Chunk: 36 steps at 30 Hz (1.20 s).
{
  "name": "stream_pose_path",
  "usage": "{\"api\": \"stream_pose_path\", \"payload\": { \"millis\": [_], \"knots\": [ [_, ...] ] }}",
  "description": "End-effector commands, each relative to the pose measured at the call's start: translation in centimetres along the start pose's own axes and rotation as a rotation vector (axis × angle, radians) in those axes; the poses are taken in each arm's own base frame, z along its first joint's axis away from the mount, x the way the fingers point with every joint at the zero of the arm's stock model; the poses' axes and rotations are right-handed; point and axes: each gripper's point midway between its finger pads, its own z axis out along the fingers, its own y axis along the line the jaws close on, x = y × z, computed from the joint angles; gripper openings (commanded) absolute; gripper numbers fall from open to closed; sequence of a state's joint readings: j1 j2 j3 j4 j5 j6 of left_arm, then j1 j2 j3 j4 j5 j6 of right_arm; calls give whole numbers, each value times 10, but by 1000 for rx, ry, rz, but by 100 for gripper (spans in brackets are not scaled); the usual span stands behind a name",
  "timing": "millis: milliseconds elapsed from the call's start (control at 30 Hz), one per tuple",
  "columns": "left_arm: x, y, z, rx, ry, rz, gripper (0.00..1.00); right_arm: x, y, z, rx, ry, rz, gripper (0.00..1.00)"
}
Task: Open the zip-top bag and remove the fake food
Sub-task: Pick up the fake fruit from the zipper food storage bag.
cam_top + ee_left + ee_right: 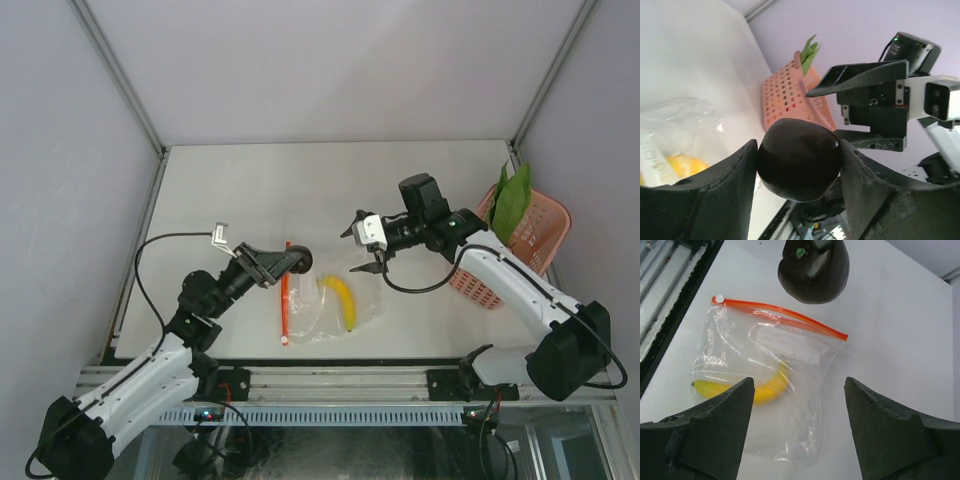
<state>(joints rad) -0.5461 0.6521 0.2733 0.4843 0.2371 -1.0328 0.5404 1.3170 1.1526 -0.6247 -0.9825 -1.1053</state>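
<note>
The clear zip-top bag [330,308] lies flat near the table's front edge, its red-orange zipper strip [285,296] on the left. A yellow banana [345,300] of the fake food is inside it. My left gripper [296,262] is shut on a dark purple-black ball [799,160], held above the bag's zipper end. My right gripper [366,252] hangs open above the bag with nothing between its fingers. In the right wrist view the bag [807,410], its white label [787,342] and the banana show below the right gripper [799,382], and the ball shows at the top.
A pink lattice basket [535,245] stands at the right edge of the table with a long green leafy vegetable [512,200] upright in it. The basket [787,95] also shows in the left wrist view. White enclosure walls bound the table on three sides.
</note>
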Motion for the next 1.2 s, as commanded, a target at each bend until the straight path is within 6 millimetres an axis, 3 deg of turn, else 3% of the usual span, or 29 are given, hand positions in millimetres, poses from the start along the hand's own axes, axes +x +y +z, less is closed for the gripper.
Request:
{"api": "stream_pose_path", "payload": {
  "millis": [0,367,1167],
  "knots": [
    [-9,-30,-1,176,-49,-142,25,-31,-8,1,44,-103,-16,73],
    [-11,-17,11,153,-128,-376,24,-51,-20,18,105,-177,133,81],
    [-4,-25,33,98,-202,-650,20,-41,-24,57,184,-110,160,80]
  ]
}}
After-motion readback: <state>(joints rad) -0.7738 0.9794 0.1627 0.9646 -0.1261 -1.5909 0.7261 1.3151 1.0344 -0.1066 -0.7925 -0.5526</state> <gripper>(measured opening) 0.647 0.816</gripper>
